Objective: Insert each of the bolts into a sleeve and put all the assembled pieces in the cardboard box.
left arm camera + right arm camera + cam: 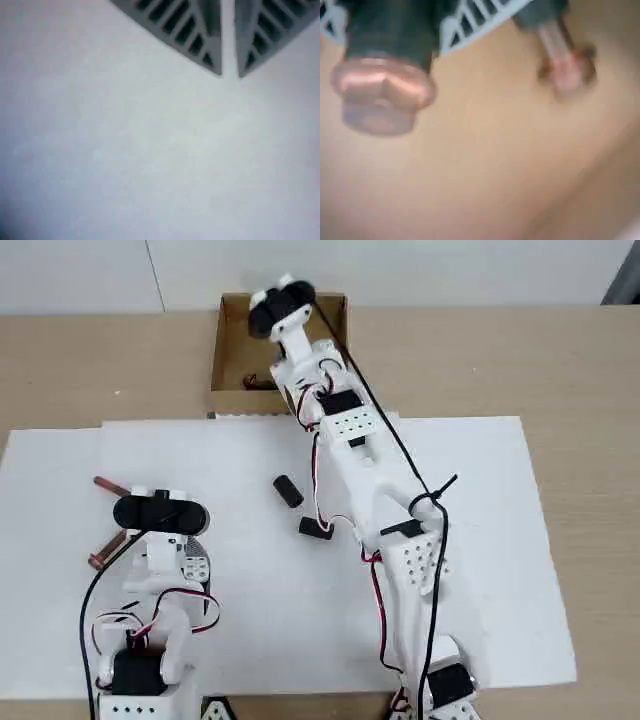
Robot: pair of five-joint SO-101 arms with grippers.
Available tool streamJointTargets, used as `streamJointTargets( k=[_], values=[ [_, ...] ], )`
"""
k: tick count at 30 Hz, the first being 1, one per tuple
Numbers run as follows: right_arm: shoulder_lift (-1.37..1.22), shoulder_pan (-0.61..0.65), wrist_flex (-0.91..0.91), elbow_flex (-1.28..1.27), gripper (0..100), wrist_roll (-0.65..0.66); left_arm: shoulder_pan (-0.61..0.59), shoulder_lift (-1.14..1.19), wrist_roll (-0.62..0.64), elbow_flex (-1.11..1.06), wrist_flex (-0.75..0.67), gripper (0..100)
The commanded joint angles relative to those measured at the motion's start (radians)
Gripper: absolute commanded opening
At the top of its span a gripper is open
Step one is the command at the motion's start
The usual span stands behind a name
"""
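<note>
My right gripper [288, 390] hangs inside the cardboard box [228, 350], shut on a black sleeve with a copper bolt in it [382, 90]. Another assembled piece [565, 65] lies on the box floor beside it, also seen in the high view [258, 382]. Two empty black sleeves [288, 490] [316, 528] lie on the white paper mid-table. Two loose copper bolts [110, 485] [105, 550] lie at the left. My left gripper [229, 55] is shut on nothing, pointing down at bare paper just right of those bolts [190, 552].
A white paper sheet [480, 500] covers most of the wooden table [560, 360]. The right arm stretches from the front right diagonally across the paper, passing just right of the two sleeves. Black and red cables trail along both arms.
</note>
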State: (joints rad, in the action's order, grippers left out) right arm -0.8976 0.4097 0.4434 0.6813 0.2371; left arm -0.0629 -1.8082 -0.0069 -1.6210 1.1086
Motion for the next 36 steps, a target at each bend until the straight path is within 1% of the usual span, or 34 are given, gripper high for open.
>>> streamJointTargets(
  k=[1,5,10,14,17,19,21,22,23,24,26,36],
  values=[
    [-0.007,-0.004,0.05,0.103,0.9,0.034,-0.008,-0.009,-0.002,0.005,-0.002,1],
    [-0.012,-0.01,0.068,0.106,2.6,0.034,-0.008,-0.009,-0.002,0.005,-0.002,1],
    [-0.012,-0.008,0.162,0.106,15.7,0.032,-0.008,-0.009,-0.002,0.005,-0.002,1],
    [-0.005,-0.01,0.171,0.109,16.6,0.032,-0.008,-0.009,-0.002,0.005,-0.002,1],
    [-0.002,-0.012,0.205,0.14,16.5,0.029,-0.008,-0.009,-0.002,0.005,-0.002,1],
    [0.015,-0.007,0.285,0.207,14.6,0.028,-0.008,-0.009,-0.002,0.005,-0.002,1],
    [0.025,-0.004,0.361,0.272,7.4,0.026,-0.008,-0.009,-0.002,0.005,-0.002,1],
    [0.035,-0.004,0.395,0.299,2.0,0.026,-0.008,-0.009,-0.002,0.005,-0.002,1],
    [0.042,-0.004,0.429,0.321,0.0,0.026,-0.008,-0.009,-0.002,0.005,-0.002,1],
    [0.047,-0.004,0.469,0.347,1.6,0.026,-0.008,-0.009,-0.002,0.005,-0.002,1],
    [0.061,-0.007,0.561,0.402,0.2,0.025,-0.008,-0.009,-0.002,0.005,-0.002,1],
    [0.073,-0.004,0.967,0.674,0.2,0.025,-0.008,-0.009,-0.002,0.005,-0.002,1]
  ],
)
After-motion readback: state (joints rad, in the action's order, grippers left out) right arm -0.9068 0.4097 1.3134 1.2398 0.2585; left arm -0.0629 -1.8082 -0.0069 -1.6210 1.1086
